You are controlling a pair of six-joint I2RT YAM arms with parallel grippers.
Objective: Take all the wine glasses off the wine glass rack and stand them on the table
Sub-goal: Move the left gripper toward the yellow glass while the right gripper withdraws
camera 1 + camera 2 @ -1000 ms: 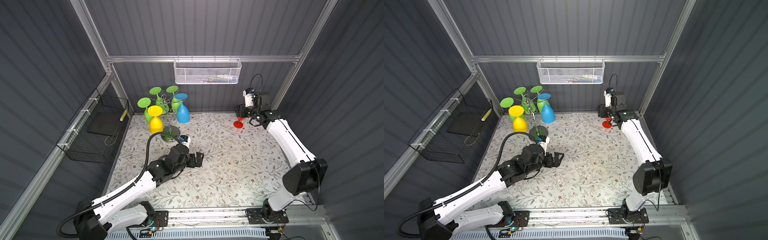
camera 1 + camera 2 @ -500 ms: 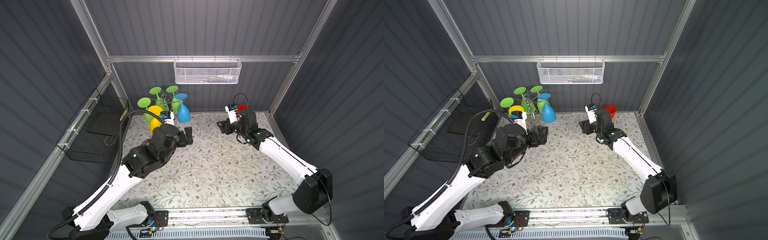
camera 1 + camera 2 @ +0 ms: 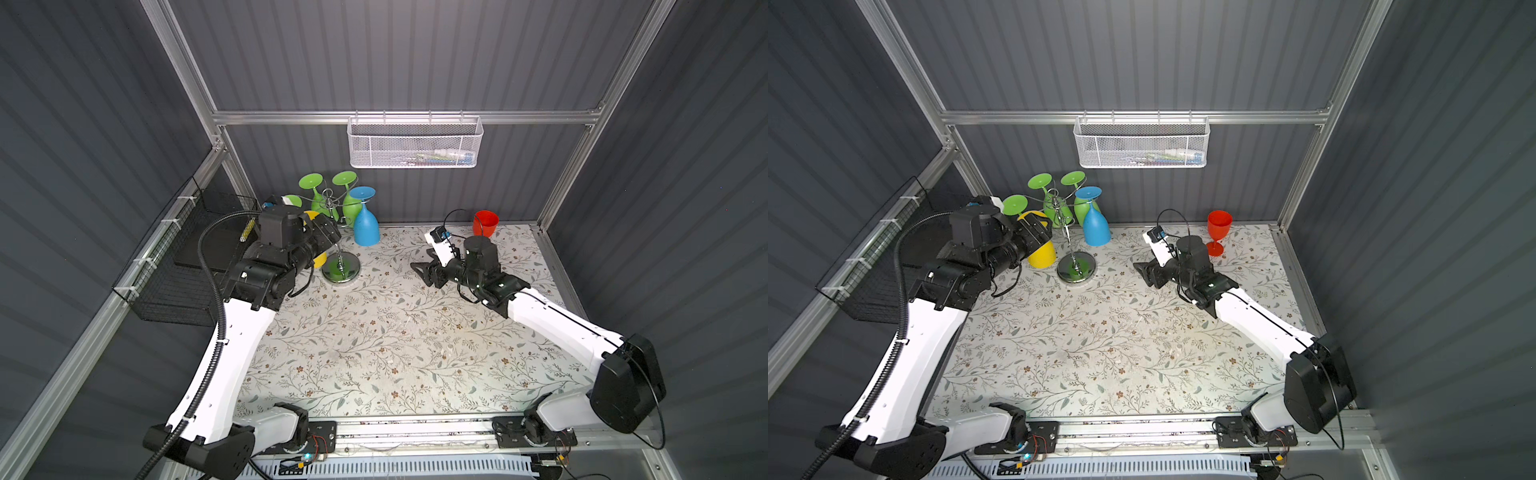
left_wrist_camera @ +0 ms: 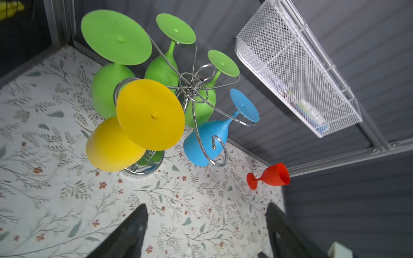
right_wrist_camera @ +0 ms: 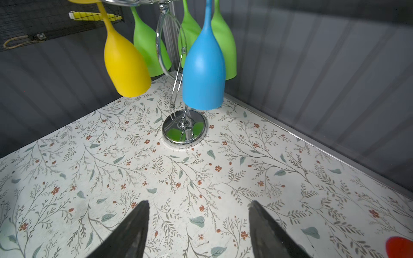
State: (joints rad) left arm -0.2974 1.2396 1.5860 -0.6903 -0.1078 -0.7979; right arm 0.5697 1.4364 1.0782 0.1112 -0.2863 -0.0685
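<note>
Wine glass rack stood back-left on table, yellow glass, blue glass and green glasses hanging bowl-down. Left gripper near yellow glass, fingers apart, empty; right gripper mid-table, also apart, empty.

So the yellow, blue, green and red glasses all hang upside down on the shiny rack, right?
Not quite: the red glass isn't on the wine glass rack. It stands upright on the table, apart from the rack, as a top view shows. The yellow glass, the blue glass and the green glasses do hang upside down on the rack.
</note>
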